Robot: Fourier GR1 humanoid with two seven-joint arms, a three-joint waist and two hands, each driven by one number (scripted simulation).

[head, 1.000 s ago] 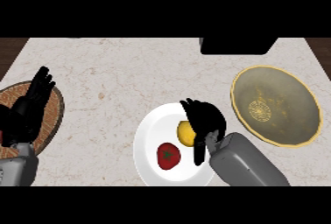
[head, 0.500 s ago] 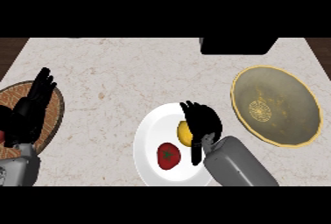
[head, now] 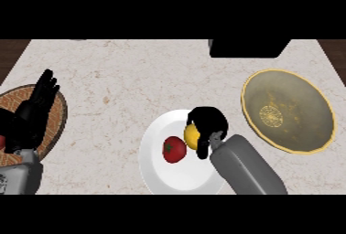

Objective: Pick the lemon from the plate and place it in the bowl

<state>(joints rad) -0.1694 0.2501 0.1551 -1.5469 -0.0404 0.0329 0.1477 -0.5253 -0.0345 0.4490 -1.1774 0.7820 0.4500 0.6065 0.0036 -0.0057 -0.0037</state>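
Since a second ago our right hand (head: 208,119) has curled its fingers down over the lemon (head: 191,137); before, they reached out straighter above it. Nearest us, the white plate (head: 169,178) lies on the bench (head: 121,82) and carries a red tomato (head: 174,150), with the lemon just beside it, on the plate and half hidden under our closed fingers and thumb. At the left edge our left hand (head: 34,112) rests open, fingers up, above a brown round mat (head: 57,123). Farther right, well apart from the plate, sits the golden bowl (head: 297,96), and beyond it a black block (head: 246,48)
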